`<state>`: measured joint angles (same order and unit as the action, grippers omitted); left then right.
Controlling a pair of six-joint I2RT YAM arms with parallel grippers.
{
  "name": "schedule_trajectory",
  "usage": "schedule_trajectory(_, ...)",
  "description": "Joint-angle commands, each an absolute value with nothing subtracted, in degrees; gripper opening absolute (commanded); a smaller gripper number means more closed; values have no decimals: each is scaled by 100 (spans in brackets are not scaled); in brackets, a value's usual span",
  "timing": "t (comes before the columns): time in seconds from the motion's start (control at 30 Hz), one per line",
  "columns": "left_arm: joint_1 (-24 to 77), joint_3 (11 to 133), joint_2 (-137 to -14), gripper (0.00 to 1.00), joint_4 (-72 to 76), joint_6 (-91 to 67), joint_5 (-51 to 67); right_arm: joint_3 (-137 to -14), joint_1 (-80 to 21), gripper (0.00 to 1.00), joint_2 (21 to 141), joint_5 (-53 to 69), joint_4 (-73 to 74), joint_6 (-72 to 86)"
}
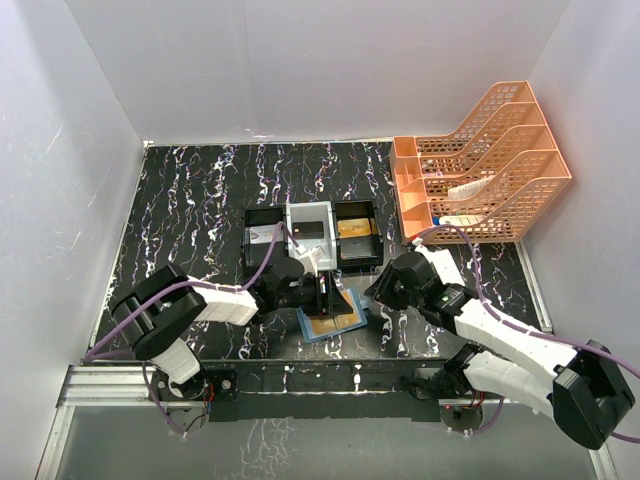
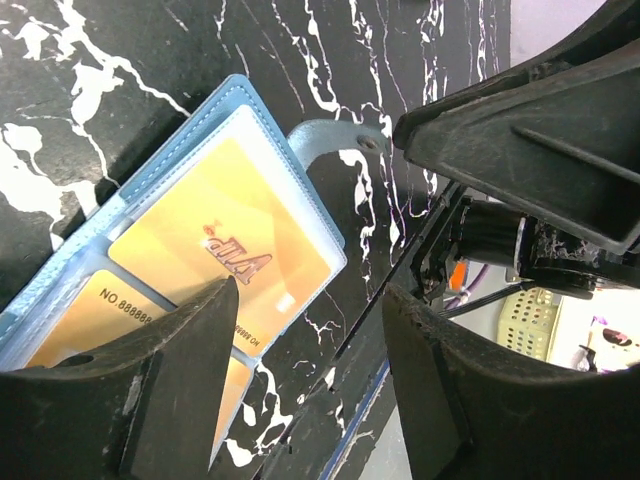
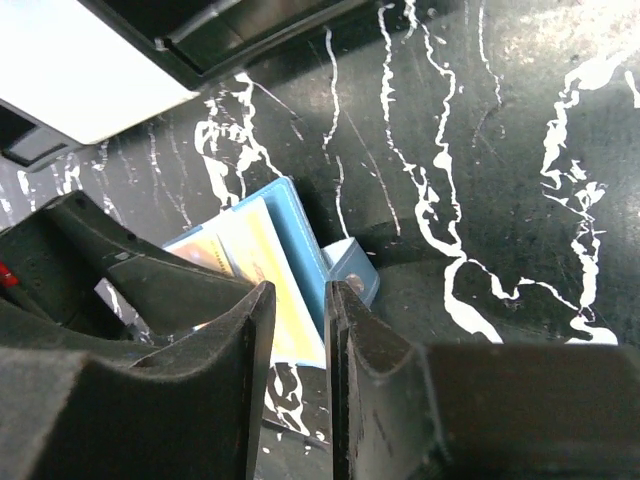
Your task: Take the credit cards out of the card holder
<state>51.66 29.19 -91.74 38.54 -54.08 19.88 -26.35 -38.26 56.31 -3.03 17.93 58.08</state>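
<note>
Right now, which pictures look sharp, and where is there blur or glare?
Top view: even light, sharp, soft shadows. Left wrist view: gold card crisp, left end effector dark and blurred, lower-right background blown out. Right wrist view: white tray wall overexposed, right end effector soft-edged.

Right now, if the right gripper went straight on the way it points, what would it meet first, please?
The right gripper would most likely meet the blue edge of the card holder, just ahead of its narrow jaws, beside the snap tab. Depth is unclear, so it may be touching.
</note>
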Motion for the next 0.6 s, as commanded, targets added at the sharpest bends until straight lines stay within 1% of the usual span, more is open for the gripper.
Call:
schedule_trajectory(0.0,5203,3184,-8879,59,3648,-5048,2064,-2757,-3796,26,5271,-278,1638,5618)
schedule_trajectory(0.2,5203,2860,-7613,60,2693,-4900,1018,-2646,-3789,26,5525,1099,450,5331)
schedule_trajectory(0.3,5197,2778,-7001,60,1997,-4746,503,-2723,-3808,26,5774,1311,217,5299)
schedule_trajectory(0.37,5207,2788,-6759,59,1582,-4732,208,-2725,-3807,27,5856,1471,15,5204)
schedule_trajectory(0.43,5201,2678,-6535,59,1283,-4910,-113,-2744,-3820,30,6026,1729,-169,5114)
schedule_trajectory(0.5,5196,2538,-6325,59,1083,-5088,-416,-2831,-3836,30,6287,1977,-253,5018)
schedule_trajectory(0.57,5199,2408,-6108,61,959,-5218,-651,-2898,-3886,33,6539,2070,-293,4970)
